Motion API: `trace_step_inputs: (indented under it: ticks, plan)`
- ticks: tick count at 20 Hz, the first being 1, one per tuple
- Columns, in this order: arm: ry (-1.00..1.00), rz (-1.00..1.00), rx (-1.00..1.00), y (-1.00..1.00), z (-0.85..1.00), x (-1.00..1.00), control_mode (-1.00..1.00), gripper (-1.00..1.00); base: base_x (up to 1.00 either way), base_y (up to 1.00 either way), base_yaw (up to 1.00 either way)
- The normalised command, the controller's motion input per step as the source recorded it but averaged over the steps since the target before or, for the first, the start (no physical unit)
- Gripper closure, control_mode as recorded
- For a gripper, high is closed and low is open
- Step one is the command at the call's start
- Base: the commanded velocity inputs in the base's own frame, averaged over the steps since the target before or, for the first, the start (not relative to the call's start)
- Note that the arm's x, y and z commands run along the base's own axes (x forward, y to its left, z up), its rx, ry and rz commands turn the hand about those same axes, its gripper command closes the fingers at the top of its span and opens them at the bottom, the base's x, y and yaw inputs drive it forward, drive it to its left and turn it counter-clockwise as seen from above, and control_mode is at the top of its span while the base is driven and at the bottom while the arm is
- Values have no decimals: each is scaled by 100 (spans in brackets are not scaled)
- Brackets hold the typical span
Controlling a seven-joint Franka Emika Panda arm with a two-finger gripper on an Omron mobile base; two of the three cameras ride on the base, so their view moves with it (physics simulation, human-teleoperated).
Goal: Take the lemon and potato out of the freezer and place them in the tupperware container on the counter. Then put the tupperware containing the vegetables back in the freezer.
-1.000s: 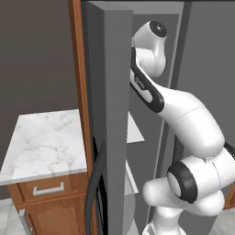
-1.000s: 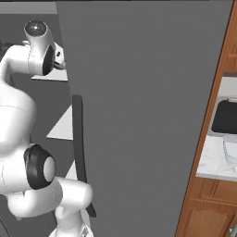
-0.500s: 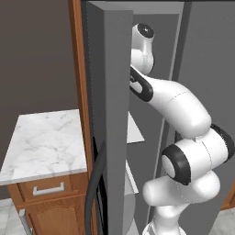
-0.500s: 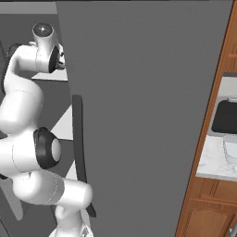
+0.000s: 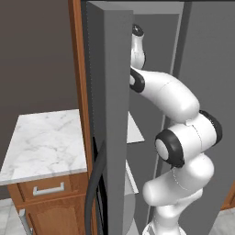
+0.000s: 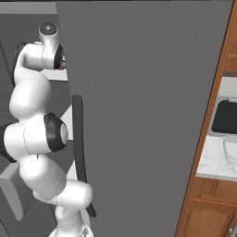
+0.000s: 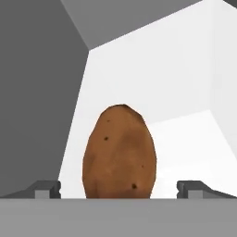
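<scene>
Having swung upright and deeper into the freezer [image 5: 151, 59] since a second ago, with the forearm now rising steeply and the wrist tucked high behind the open door's edge. Reaching in over a white shelf [image 5: 134, 131], seen from the left base view between the door and the grey inner wall. Standing wide apart at the gripper [image 7: 118, 189], both dark fingertips [image 7: 46, 189] showing low in the hand view, nothing clamped between them. Framing the potato [image 7: 119, 152] dead centre between those tips: brown, oval, speckled, lying on a white freezer shelf, whether touching the fingers impossible to tell. Showing the arm's wrist near the top left of the right base view, beside the door's long dark handle [image 6: 79, 152]. Sitting off to the right there, the counter [image 6: 210, 159] in white marble with the tupperware container [image 6: 230, 148] at the frame edge. Lying to the left of the fridge, another marble top [image 5: 46, 142] over wooden cabinets.
</scene>
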Motion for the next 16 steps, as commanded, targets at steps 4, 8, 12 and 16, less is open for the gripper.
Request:
trace_step_inputs:
  ticks: [4, 8, 12, 16]
  plan:
    - [3, 0, 0, 8, -17, 34, -100, -100, 0, 0, 0]
    - [1, 0, -1, 5, -11, 6, -100, -100, 0, 0, 0]
    - [1, 0, -2, 11, -16, 1, -100, -100, 0, 0, 0]
    - [3, 0, -2, 26, -21, 0, -100, 100, 0, 0, 0]
